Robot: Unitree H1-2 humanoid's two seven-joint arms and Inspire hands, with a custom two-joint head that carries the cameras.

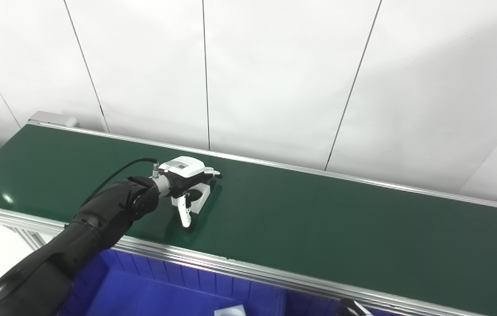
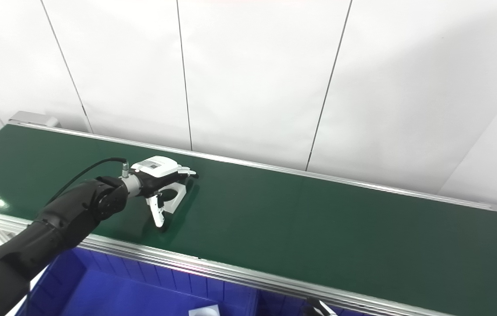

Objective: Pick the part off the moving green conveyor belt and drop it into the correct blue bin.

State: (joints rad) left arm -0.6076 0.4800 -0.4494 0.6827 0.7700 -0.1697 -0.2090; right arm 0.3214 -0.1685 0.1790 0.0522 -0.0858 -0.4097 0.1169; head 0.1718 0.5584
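While the left eye view looks down along the long dark green conveyor belt (image 1: 318, 219) with its silver aluminium side rails, the left hand (image 1: 185, 182), white-shelled on a black arm, reaches over the belt's left part. Its fingers (image 1: 183, 215) curl downward around a small white plastic part with a dark round hole (image 1: 198, 197), which sits on the belt beneath the palm; whether the grip has fully closed on it cannot be told. Below the near rail lies the open blue plastic bin (image 1: 151, 289), a small white object (image 1: 230, 311) showing at its bottom edge.

From the right eye view, the same left hand (image 2: 160, 174) arches over the part (image 2: 173, 196), thumb tip near the belt. At the bottom edge, a sliver of the right hand (image 2: 318, 308) is visible, its state unclear.
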